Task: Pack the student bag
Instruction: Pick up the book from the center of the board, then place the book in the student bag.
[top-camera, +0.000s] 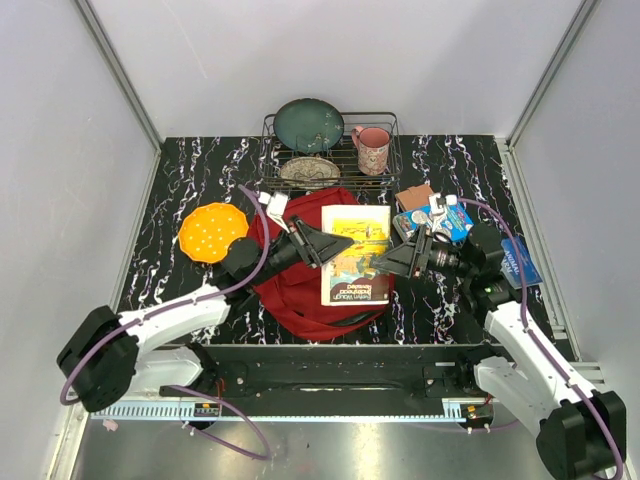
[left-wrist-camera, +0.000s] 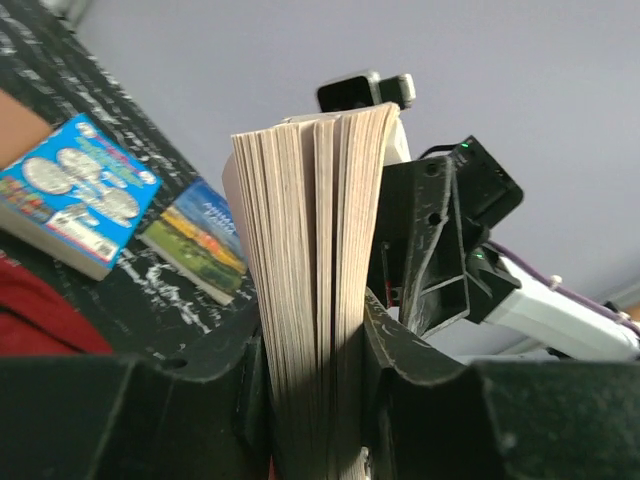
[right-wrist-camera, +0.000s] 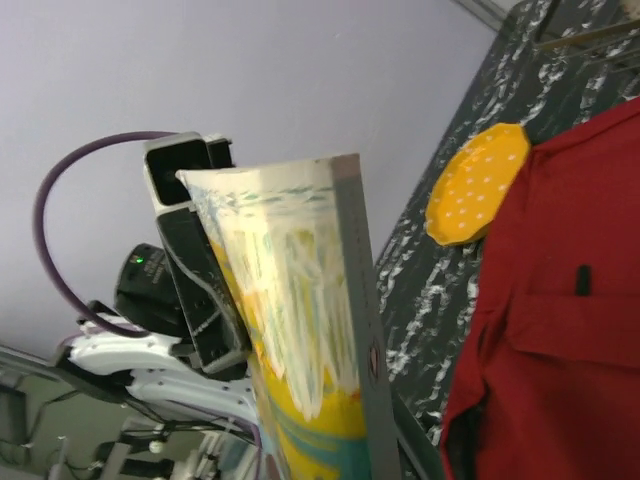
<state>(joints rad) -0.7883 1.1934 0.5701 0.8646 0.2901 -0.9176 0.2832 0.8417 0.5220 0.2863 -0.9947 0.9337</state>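
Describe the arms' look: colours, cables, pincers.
White link shells with black joints and bases on the left arm and right arm. The left pincer and right pincer are black, angular, two-fingered. A purple cable loops along each arm. A small green light sits near each wrist.

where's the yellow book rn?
Top view: the yellow book is mid-table over the red backpack, clamped between the left gripper at its left edge and the right gripper at its right edge.
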